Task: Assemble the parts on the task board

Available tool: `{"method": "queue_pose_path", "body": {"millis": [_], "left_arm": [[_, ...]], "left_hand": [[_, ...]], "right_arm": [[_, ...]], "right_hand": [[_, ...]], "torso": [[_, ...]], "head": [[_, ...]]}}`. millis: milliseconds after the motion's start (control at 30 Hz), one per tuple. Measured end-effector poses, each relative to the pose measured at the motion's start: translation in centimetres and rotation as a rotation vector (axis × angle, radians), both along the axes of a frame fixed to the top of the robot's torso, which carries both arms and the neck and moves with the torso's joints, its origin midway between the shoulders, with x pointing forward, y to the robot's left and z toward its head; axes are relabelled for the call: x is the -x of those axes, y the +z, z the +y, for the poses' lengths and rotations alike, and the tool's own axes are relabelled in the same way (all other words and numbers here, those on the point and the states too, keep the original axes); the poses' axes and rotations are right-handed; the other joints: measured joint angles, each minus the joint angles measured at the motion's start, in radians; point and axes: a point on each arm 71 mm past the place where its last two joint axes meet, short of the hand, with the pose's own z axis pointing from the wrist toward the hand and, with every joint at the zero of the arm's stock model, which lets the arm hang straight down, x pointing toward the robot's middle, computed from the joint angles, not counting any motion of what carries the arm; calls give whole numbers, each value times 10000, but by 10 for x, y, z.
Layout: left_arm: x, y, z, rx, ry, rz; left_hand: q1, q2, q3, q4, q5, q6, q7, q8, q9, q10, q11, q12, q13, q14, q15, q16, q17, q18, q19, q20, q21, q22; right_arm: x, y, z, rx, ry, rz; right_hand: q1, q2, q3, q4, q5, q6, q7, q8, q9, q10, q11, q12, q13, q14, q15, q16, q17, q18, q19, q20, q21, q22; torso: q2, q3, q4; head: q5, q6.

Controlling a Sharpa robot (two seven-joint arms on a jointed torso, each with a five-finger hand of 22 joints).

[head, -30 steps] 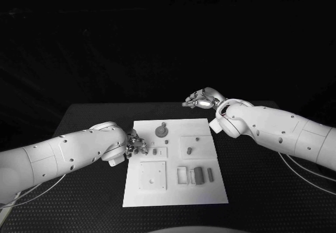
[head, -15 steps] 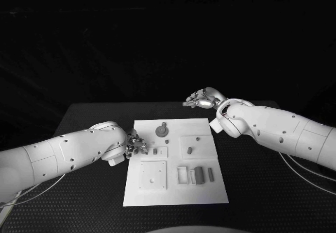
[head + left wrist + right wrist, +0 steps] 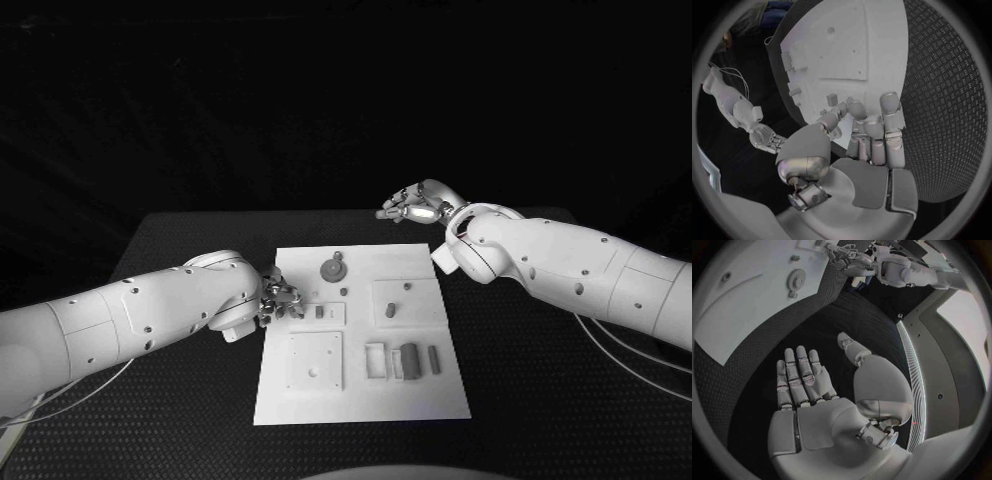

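The task board [image 3: 361,340] lies at the frame's centre on the black surface [image 3: 188,250]. The left hand [image 3: 278,298], fingers curled together, is at the board's left edge; whether it holds a part is unclear. The right hand [image 3: 417,204], upper right of centre, is spread flat and empty.

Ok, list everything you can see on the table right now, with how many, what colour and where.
Table: one, black, textured, under everything.
Task board: one, white, middle of the table.
Gear-shaped part: one, grey, far end of the board.
Small parts: several, grey, near right of the board; exact count hard to tell.
Left hand: silver, at the board's left edge, fingers curled; whether it holds a part is unclear.
Right hand: silver, fingers straight and apart, empty, raised beyond the board's far right corner.
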Motion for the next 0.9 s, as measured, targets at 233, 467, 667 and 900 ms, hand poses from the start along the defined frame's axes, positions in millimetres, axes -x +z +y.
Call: {"method": "queue_pose_path", "body": {"millis": [233,467,667,900], "left_arm": [[0,0,-1,-38,-36,-46],[-1,-1,-2,-79,-62,-107],[-1,-1,-2,-89,-79,-167],[-1,-2,-2,-100,-96,-224]], "left_hand": [[1,-1,0,0,42,1,0,60,34,-1,1,0,0,1,-1,0,0,-1,0,1,0,0],[0,0,0,0,42,2,0,271,32,-16,16,0,8,1,-1,-1,9,0,0,1,0,-1],[-17,17,-1,1,41,2,0,366,29,-17,17,0,7,1,-1,-1,8,0,-14,17,0,-1],[-42,41,-4,4,28,3,0,386,31,-18,19,0,7,2,-2,-2,7,0,1,31,0,-2]], "right_arm": [[0,0,0,2,-6,2],[0,0,0,1,-4,4],[0,0,0,0,-3,5],[0,0,0,0,-5,6]], "right_hand": [[0,0,0,0,0,0,0,0,0,0,0,0,-7,0,0,0,-1,0,0,0,0,-1],[0,0,0,0,0,0,0,0,0,0,0,0,-10,0,0,0,-1,0,0,0,-37,9],[0,0,0,0,0,0,0,0,1,0,0,0,-9,0,0,0,1,0,0,0,-37,9],[0,0,0,0,0,0,0,0,-8,0,0,0,-19,0,0,0,7,0,0,0,-37,8]], "torso": [[3,1,-2],[4,3,-4],[4,4,-5],[4,1,-4]], "head": [[13,1],[17,1],[12,-9],[9,-13]]}}
